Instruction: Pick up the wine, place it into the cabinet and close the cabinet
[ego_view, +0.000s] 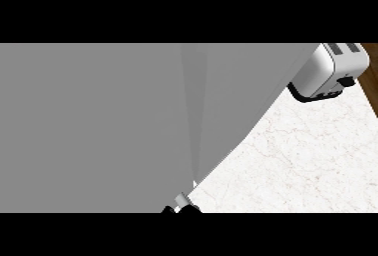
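A large flat grey panel (111, 130), seemingly the cabinet's door seen from very close, fills the left and middle of the head view. It hides the cabinet's inside, and no wine bottle shows anywhere. At the panel's lower edge a small piece of grey door handle and black hand (182, 206) peeks out at the bottom of the view. The black part appears to be my right hand, lying against or just behind the panel. My left hand is not visible.
A white marble counter (295, 160) spreads over the right side. A silver toaster (328, 72) with a black base stands at the far right corner. Beside the toaster runs a strip of brown wood (371, 75).
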